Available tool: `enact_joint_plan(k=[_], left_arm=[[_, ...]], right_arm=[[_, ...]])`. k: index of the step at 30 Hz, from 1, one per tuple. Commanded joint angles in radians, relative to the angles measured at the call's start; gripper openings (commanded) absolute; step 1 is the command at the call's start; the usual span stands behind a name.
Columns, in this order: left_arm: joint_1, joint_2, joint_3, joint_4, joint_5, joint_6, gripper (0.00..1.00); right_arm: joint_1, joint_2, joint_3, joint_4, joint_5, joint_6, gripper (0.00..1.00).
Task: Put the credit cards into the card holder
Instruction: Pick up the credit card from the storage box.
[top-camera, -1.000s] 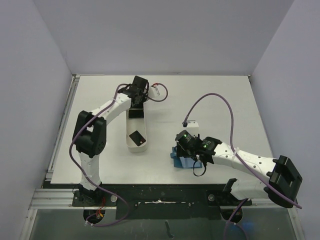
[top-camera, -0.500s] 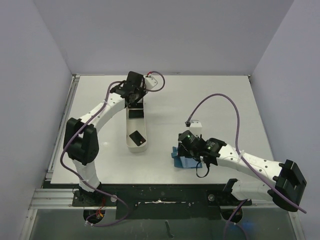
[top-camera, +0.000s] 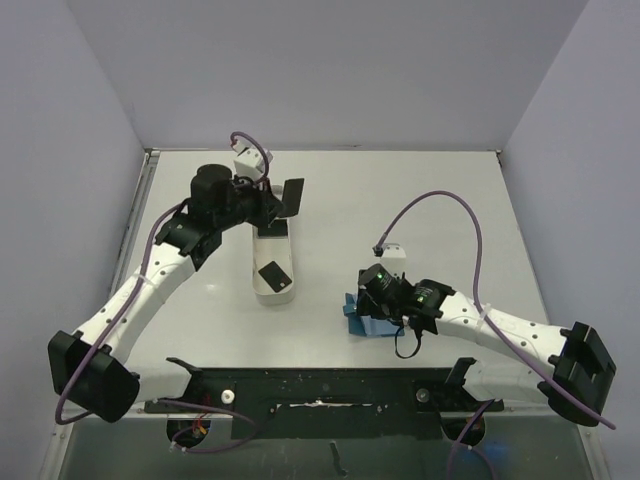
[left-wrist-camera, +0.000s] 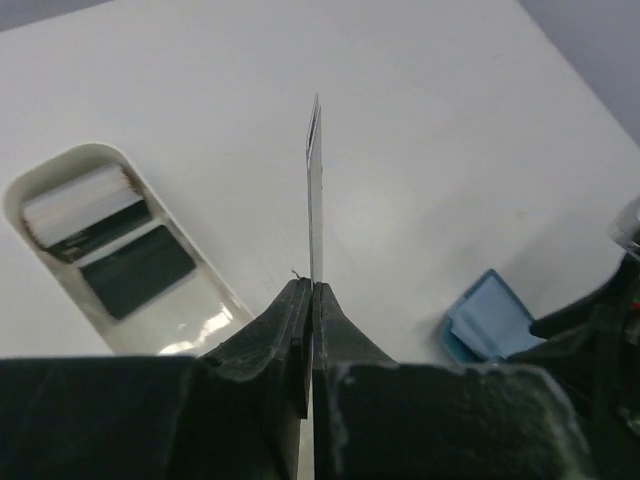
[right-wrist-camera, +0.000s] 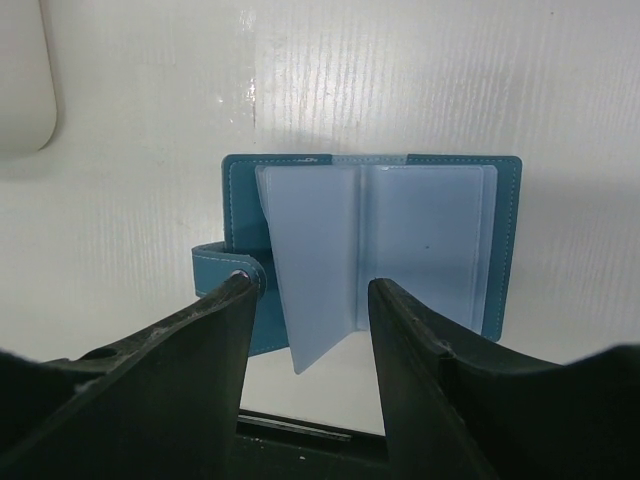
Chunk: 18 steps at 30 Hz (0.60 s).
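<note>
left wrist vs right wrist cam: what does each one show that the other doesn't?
Left wrist only: a credit card seen edge-on, pinched in the shut left gripper, and more cards lying in the white tray.
Right wrist only: the card holder lying open with its clear sleeves up, its snap tab, framed by the open right gripper.
Both: the card holder on the white table.

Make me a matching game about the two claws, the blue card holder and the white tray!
Things:
1. left claw
2. right claw
3. card holder
4. white tray

States:
A. lying open
B. shut on a black card
C. has other cards in it
D. open, right over the card holder

Pairs: 1-B, 2-D, 3-A, 4-C
</note>
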Motion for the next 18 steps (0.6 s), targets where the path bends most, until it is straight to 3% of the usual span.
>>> enact_joint_plan(k=[1,9,18], left_arm=[[0.004,-0.111,-0.115,0.206,0.204,-0.224,0.0],[0.003,-0.193,-0.276,0.406,0.463,-0.476,0.0],[-0.002,-0.296,-0.452,0.59,0.644,-0.638,0.0]], right_arm=[[0.008,-0.047,0.034,0.068,-0.001,0.013,0.5],[0.011,-0.234,-0.073,0.251,-0.027,0.056,0.5],[0.011,-0.499,-0.253,0.647,-0.126,0.146,0.42]])
